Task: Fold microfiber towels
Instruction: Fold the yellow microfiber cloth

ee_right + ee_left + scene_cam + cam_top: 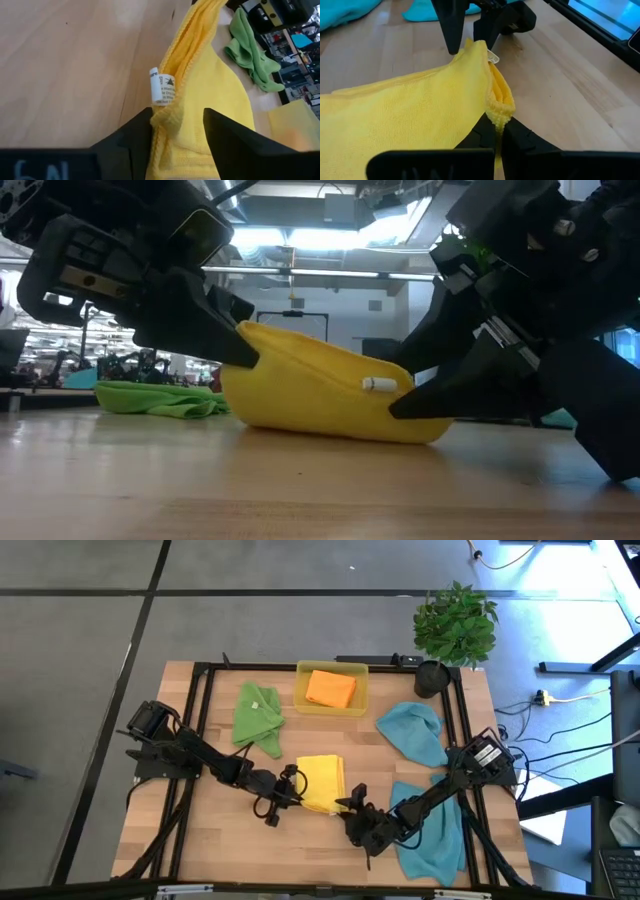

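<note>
My left gripper (290,783) is clamped on one end of the soft folded yellow microfiber towel (321,783). My right gripper (353,806) straddles the opposite tagged corner, fingers part-open, not yet gripping. The towel's long fold runs straight between them along the wooden desk (210,840).

Evenly and brightly lit from overhead. Cool bluish daylight glare on the floor (580,600) at the high view's right edge, washing detail out there. Soft, faint shadows only under the arms on the wooden table (220,840). In the low view, ceiling light panels (300,235) blown out to white, both arms reduced to near silhouettes against them, room behind soft and out of focus, table foreground blurred. Sharp weave on the yellow towel (410,110) in the left wrist view; fingers (235,140) at the bottom of the right wrist view dark and blurred.
</note>
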